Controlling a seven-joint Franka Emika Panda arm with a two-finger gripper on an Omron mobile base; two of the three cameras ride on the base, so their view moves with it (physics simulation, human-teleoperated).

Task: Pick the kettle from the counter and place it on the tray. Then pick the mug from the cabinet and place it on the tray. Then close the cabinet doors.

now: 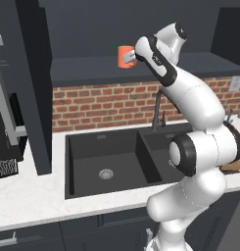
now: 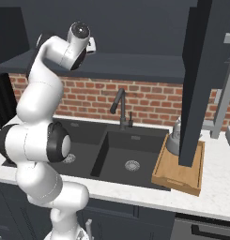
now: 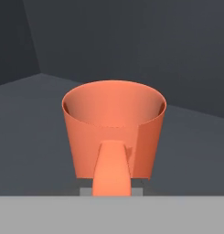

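Note:
The orange mug (image 1: 125, 56) stands upright on the cabinet (image 1: 87, 68) shelf, above the sink. In the hand view the mug (image 3: 113, 128) is close up, with its loop handle pointing at the camera. My gripper (image 3: 111, 192) has a fingertip on each side of that handle, shut on it, and in the left base view my gripper (image 1: 133, 58) is at the mug's right side. The grey kettle (image 2: 174, 137) sits on the wooden tray (image 2: 182, 180), half hidden behind an open cabinet door (image 2: 198, 84). The other cabinet door (image 1: 33, 88) stands open at the left.
A dark double sink (image 1: 107, 162) with a tall faucet (image 1: 158, 110) is set into the white counter (image 1: 28, 196) under the shelf. A brick wall (image 1: 102, 105) runs behind it. The open doors' silver bar handles (image 2: 224, 89) stick out sideways, away from the sink.

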